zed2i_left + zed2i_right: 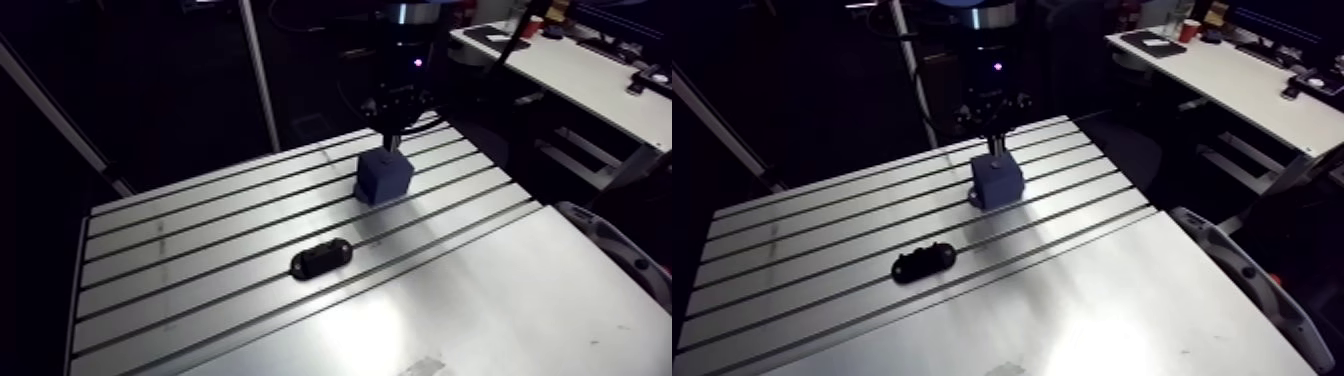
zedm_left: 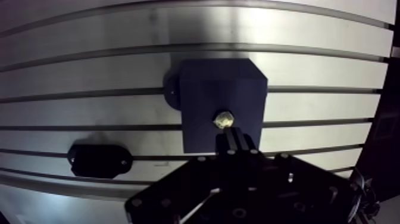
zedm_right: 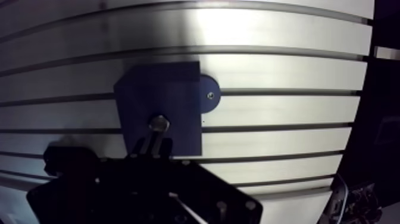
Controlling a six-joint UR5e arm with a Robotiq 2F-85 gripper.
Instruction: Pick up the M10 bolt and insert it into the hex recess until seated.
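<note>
Where the end effector comes down over the far half of the slotted surface, it hangs directly above a dark blue block, and its two narrow fingers stand close together, clamped on the M10 bolt. The bolt shows in the wrist view as a small, pale metallic knob right at the fingertips, over the block's top face and somewhat toward the edge nearest the end effector. In the arm view a short pale piece appears between the end effector and the top of the block, upright. Whether the bolt's lower end has already entered the hex recess, or only touches the block's top, cannot be told, since the recess itself is hidden under the bolt. The block sits across one of the surface's grooves, and a rounded mounting tab with a small screw in it juts from one side, flat on the surface. Well apart from the block, nearer the front of the surface in the arm view, a low black oblong part with rounded ends lies along a groove; in the wrist view it is off to the side of the end effector.
</note>
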